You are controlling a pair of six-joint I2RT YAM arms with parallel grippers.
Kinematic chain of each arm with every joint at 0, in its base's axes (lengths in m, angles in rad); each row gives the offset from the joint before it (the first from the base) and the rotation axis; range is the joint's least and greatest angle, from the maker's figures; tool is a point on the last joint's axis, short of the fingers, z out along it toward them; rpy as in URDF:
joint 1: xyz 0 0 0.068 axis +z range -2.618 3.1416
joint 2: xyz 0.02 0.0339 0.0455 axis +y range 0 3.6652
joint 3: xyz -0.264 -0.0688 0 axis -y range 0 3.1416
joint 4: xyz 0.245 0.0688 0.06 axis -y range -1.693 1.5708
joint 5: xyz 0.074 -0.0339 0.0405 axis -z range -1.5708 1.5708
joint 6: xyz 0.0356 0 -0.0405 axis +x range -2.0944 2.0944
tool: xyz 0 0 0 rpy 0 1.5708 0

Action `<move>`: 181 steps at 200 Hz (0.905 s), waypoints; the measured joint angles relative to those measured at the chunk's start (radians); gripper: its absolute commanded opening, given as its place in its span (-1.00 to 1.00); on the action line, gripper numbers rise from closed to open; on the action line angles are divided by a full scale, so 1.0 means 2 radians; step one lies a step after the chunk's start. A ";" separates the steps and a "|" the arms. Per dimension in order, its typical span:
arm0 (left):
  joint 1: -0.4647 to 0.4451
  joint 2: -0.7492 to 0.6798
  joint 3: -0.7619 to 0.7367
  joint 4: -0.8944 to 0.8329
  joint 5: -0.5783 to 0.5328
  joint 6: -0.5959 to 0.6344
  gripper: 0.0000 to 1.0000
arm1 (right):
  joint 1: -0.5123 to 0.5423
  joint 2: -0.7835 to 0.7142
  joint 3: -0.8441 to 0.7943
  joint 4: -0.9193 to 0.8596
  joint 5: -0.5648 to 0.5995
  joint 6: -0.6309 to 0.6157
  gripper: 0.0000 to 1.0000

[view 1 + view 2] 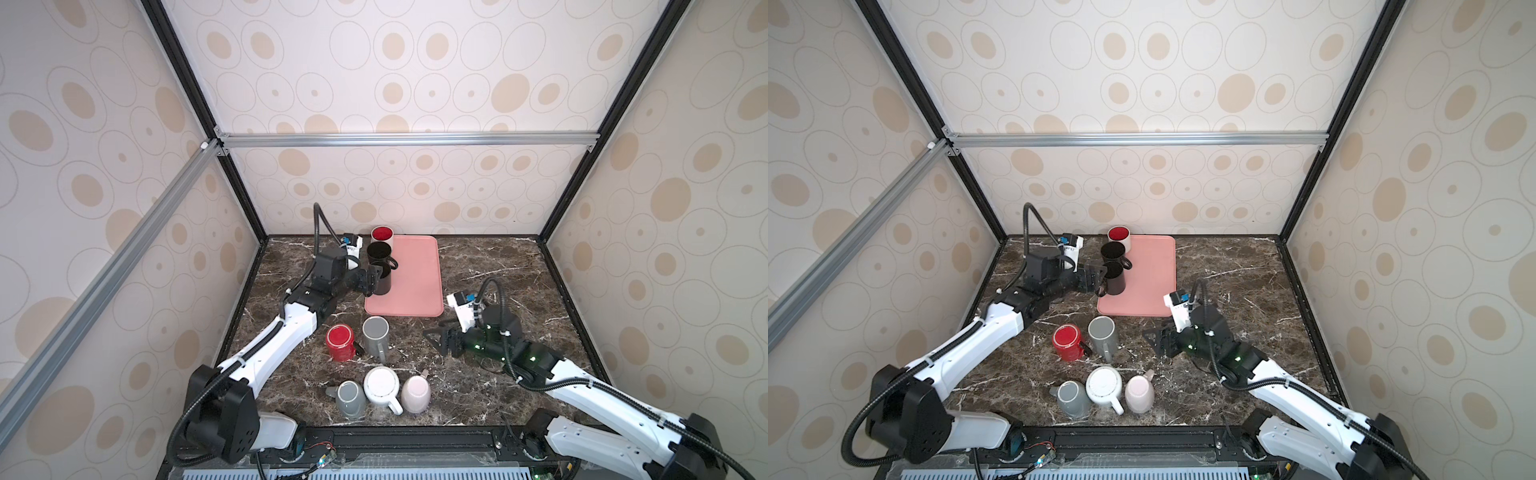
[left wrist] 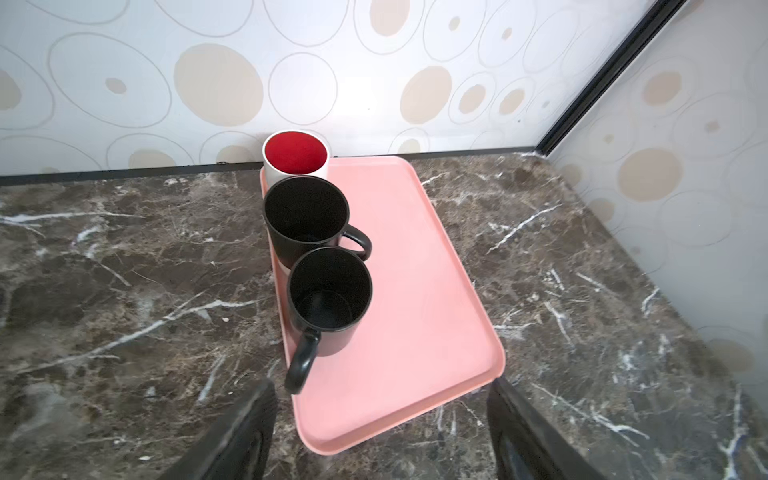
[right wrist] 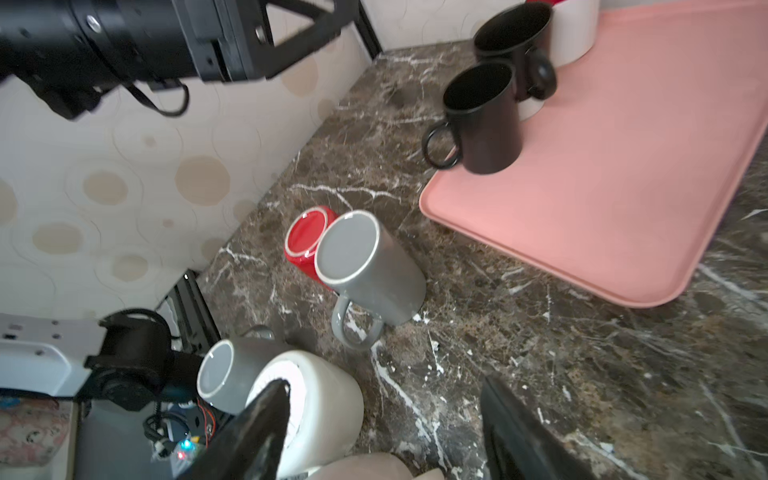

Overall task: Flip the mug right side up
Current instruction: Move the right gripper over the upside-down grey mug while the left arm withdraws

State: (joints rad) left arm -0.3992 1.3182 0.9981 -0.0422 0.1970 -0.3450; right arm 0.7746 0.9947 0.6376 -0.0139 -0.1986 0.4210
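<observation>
The left tool (image 2: 380,395) and right tool (image 3: 384,384) both gape empty. The nearer black mug (image 2: 330,303) has its handle (image 2: 301,365) well clear of the left tool, so a sideways swing would not snag it or topple the mug off the tray (image 2: 415,291).

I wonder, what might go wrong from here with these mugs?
1. The open left gripper is raised well clear of the handle of the front black mug, which overhangs the pink tray edge; coming back down carelessly might snag it and tip the mug.
2. The inverted red mug and grey mug stand close together, so grasping one may knock the other.
</observation>
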 measured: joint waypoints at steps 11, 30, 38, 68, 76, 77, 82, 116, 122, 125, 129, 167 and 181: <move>0.000 -0.022 -0.028 0.016 0.002 -0.015 0.80 | 0.031 0.025 0.009 -0.001 0.020 0.000 0.53; 0.000 -0.051 -0.059 0.031 -0.001 -0.035 0.99 | 0.069 0.071 0.029 0.001 0.055 0.006 0.53; 0.000 -0.064 -0.066 0.037 -0.004 -0.044 0.99 | 0.082 0.091 0.038 0.002 0.070 0.009 0.53; 0.000 -0.117 -0.079 0.056 -0.020 -0.061 0.99 | 0.120 0.154 0.068 0.002 0.118 0.021 0.53; 0.000 -0.130 -0.080 0.060 -0.022 -0.064 0.99 | 0.131 0.171 0.079 -0.001 0.128 0.023 0.53; 0.000 -0.131 -0.080 0.060 -0.023 -0.064 0.99 | 0.132 0.172 0.080 -0.001 0.129 0.023 0.53; 0.000 -0.138 -0.082 0.062 -0.024 -0.066 0.99 | 0.139 0.183 0.087 -0.002 0.134 0.023 0.53; 0.000 -0.174 -0.106 0.079 -0.036 -0.073 0.99 | 0.175 0.238 0.135 -0.021 0.163 0.026 0.48; 0.000 -0.179 -0.113 0.081 -0.038 -0.073 0.99 | 0.178 0.247 0.145 -0.028 0.167 0.026 0.46; 0.000 -0.182 -0.118 0.082 -0.039 -0.074 0.99 | 0.180 0.252 0.151 -0.033 0.170 0.026 0.44; 0.000 -0.185 -0.123 0.083 -0.040 -0.074 0.99 | 0.182 0.257 0.158 -0.038 0.173 0.027 0.42; 0.000 -0.211 -0.151 0.085 -0.050 -0.076 0.99 | 0.188 0.293 0.195 -0.071 0.205 0.036 0.31; 0.000 -0.217 -0.153 0.086 -0.052 -0.076 0.99 | 0.187 0.304 0.204 -0.082 0.210 0.039 0.29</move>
State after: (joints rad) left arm -0.3992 0.8837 0.6914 0.1307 0.0937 -0.4976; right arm 1.1492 1.6032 1.0451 -0.1776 0.2214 0.4980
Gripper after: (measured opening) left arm 0.994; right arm 0.652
